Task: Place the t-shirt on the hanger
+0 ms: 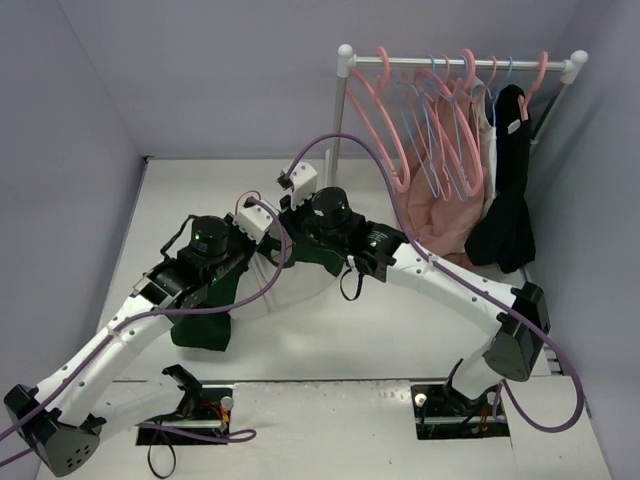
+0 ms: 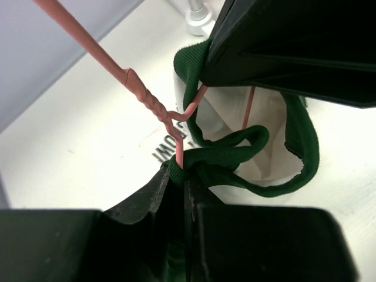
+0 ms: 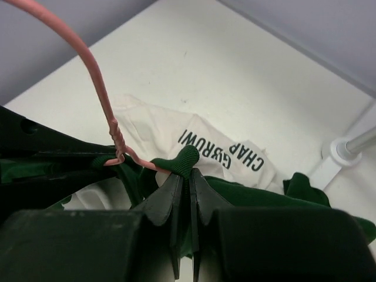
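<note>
The pink hanger (image 2: 150, 104) sits threaded inside the green collar of the t-shirt (image 2: 226, 120).

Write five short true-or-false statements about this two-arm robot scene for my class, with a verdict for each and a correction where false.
1. A black garment hangs on the white rail rack. True.
2. The left gripper and right gripper are both shut on the dark green neck trim of the cream-white cloth t-shirt. True.
3. The thin pink wire hanger nearest the grippers hangs on the rack. False: it is at the shirt's collar, off the rack.
4. The thin light-blue hangers are held by the grippers. False: they hang on the rack.
5. The t-shirt is plain, with no print. False: dark lettering shows on the cream cloth.
</note>
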`<action>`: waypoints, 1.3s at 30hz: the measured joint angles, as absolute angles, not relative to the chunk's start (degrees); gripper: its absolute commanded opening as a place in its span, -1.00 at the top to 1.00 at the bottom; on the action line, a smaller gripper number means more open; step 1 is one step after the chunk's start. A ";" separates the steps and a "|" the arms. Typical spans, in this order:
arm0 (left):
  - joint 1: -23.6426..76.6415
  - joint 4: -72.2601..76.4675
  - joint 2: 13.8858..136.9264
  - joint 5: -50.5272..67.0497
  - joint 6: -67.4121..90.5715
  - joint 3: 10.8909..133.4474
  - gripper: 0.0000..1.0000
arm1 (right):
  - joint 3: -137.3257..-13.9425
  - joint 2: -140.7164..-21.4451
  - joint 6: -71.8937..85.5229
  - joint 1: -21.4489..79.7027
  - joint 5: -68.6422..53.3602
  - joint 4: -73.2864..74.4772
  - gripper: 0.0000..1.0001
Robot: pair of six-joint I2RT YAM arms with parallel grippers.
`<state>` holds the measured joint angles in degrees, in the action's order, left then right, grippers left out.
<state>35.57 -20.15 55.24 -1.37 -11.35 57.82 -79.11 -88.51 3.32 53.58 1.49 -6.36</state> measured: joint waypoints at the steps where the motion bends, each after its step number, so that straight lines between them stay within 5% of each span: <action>1: 35.57 -18.71 54.69 -0.97 -10.70 56.15 1.00 | -78.48 -88.51 3.37 53.58 1.55 -6.47 1.00; 5: 35.57 -12.35 52.39 0.18 -9.07 51.48 1.00 | -77.30 -88.27 3.16 53.59 1.49 -6.92 1.00; 15: 35.53 -1.49 50.86 4.05 -8.22 47.84 1.00 | -77.25 -86.03 1.92 50.15 -4.03 -6.42 0.16; 22: 35.52 0.92 50.18 7.40 -8.67 46.19 1.00 | -77.24 -81.68 -2.30 38.48 -15.81 -3.69 -0.10; 29: 35.02 0.76 50.02 10.99 -8.95 46.06 1.00 | -77.19 -75.41 -12.54 28.12 -29.43 0.55 -0.22; 39: 34.76 -1.94 49.84 16.33 -9.73 46.88 1.00 | -73.36 -78.74 -30.28 27.40 -41.25 9.16 -0.27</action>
